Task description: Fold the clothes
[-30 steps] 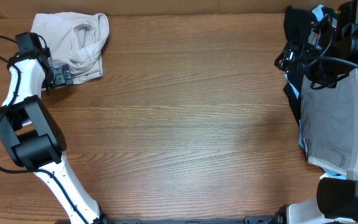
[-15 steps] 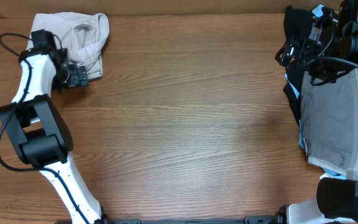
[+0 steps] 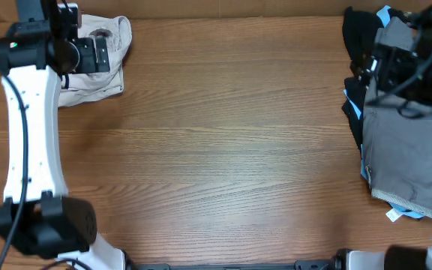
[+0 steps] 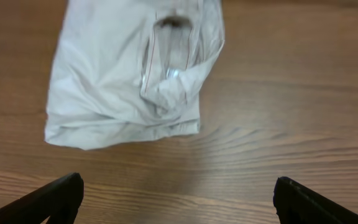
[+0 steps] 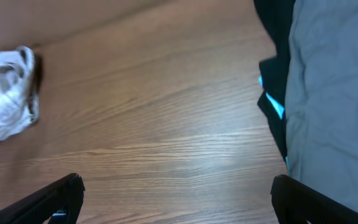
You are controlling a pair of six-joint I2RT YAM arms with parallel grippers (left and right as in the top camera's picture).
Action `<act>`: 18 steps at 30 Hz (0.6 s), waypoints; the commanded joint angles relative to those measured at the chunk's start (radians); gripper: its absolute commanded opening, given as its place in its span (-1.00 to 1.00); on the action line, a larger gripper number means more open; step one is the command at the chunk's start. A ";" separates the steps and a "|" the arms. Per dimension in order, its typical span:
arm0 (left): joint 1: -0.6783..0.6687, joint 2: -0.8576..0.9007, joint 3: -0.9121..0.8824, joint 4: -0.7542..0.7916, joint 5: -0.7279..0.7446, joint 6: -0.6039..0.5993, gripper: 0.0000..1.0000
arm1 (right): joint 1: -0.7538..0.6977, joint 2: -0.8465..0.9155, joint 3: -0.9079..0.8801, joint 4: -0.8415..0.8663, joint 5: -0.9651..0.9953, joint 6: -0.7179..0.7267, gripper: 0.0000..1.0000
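Overhead, shorts lie on the surface at its 11 o'clock corner, with the left tool above their 9 o'clock side. Well apart, a pile of garments, one atop another, lines the 3 o'clock edge, the right tool over its 12 o'clock end.

Right of your right gripper, a grey garment lay flat. A black garment edged it on the gripper's side, with a blue strip showing between them. Wood-grain table lay directly ahead and to the left.
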 commanded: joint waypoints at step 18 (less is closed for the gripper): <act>-0.004 0.001 0.008 -0.003 0.010 -0.016 0.99 | -0.001 -0.187 0.026 -0.089 0.011 -0.001 1.00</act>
